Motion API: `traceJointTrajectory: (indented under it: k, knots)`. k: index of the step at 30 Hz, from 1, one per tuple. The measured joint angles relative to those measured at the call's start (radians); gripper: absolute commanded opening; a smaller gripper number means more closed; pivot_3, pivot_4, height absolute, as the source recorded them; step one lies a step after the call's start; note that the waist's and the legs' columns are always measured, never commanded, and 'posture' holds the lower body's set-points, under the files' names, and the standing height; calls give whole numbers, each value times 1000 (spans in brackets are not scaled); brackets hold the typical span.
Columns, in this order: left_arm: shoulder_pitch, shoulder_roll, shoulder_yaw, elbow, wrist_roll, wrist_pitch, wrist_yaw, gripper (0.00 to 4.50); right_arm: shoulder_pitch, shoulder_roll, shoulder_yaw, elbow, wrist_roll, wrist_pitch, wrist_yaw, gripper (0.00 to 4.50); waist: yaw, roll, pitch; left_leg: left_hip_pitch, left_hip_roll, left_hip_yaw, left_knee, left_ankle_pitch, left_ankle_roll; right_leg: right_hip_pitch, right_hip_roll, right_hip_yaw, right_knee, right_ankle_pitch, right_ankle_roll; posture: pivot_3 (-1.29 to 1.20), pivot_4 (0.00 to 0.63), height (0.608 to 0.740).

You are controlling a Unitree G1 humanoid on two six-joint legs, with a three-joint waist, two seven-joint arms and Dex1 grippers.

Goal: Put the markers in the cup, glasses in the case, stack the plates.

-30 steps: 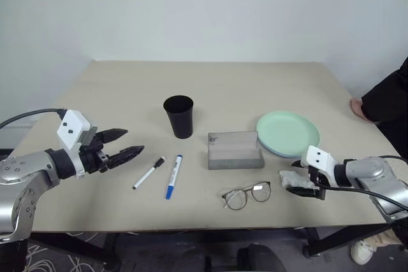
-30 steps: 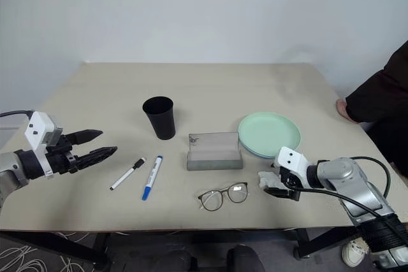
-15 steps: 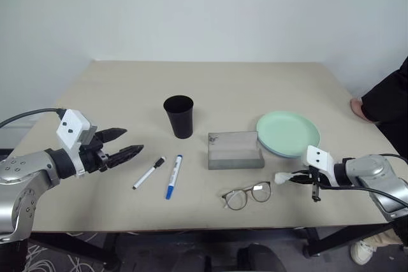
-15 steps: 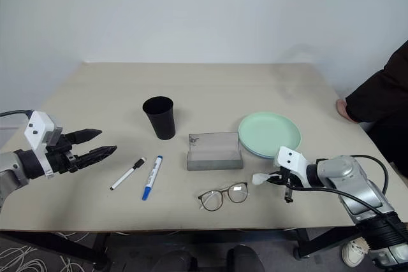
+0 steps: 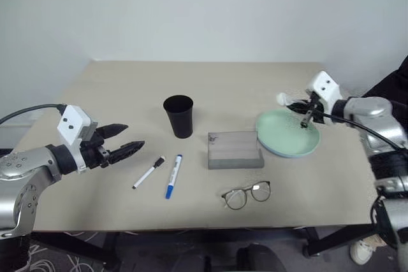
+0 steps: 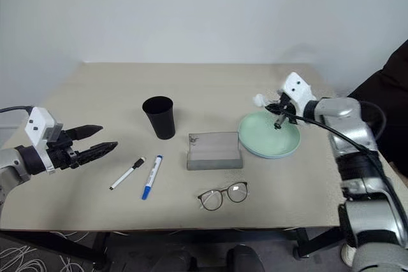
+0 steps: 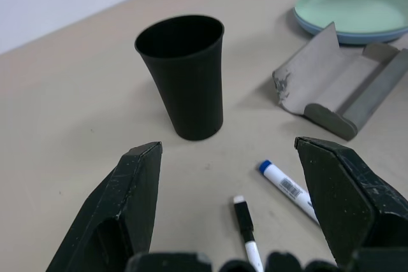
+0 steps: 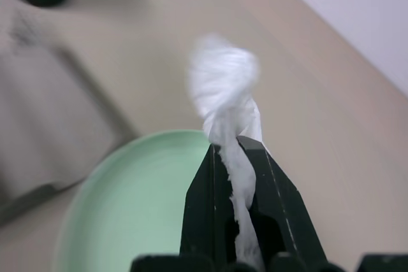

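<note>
Markers (image 5: 163, 174) lie side by side on beige bench (image 5: 115, 87), black cap toward cup (image 5: 179, 116); case (image 5: 234, 151) open beside stacked plates (image 5: 288, 134); left pincer (image 5: 132, 141) spread; right pincer (image 5: 298, 107) pinching tissue (image 8: 224, 87); white wall behind.

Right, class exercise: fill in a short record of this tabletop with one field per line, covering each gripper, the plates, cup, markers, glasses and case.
left gripper: open, empty, above the table left of the markers
right gripper: shut on tissue, held over the plates
plates: stacked, mint green on light blue, right side of table
cup: upright, black, empty as far as visible
markers: two, lying side by side in front of the cup
glasses: unfolded, near the front edge
case: open, grey, beside the plates
</note>
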Motion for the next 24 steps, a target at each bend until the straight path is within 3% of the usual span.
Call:
traceJointTrajectory:
  k: [3,6,13,19,24]
  knots:
    - [-35,-11,-47,7,6,-6,3,3529,-21,50,60,165,-80,-65,-51,16,-1,0,0,-2,-1,1,0,0,0,-2,0,1,0,0,0,0,0,709]
    - [-41,-22,-79,6,9,-5,8,3529,-47,71,87,276,-122,-109,-65,592,-10,0,0,-9,-1,2,0,0,1,-10,0,2,0,1,0,0,0,709]
    - [-61,-32,-108,-12,13,-5,25,3529,-90,45,77,334,-130,-158,-16,2851,-16,1,-1,-16,-1,1,2,1,0,-16,1,2,1,2,0,0,0,709]
    - [-151,-51,-184,-33,22,-3,44,3529,-86,-45,4,203,-49,-151,169,2851,-10,2,0,-16,-1,1,4,1,2,-14,0,2,0,4,3,0,0,709]
    - [-322,-95,-353,-30,68,49,71,3529,-39,-138,-41,-25,53,36,333,2851,-6,1,-1,-16,-1,1,7,-1,7,-12,0,2,0,6,4,0,0,709]
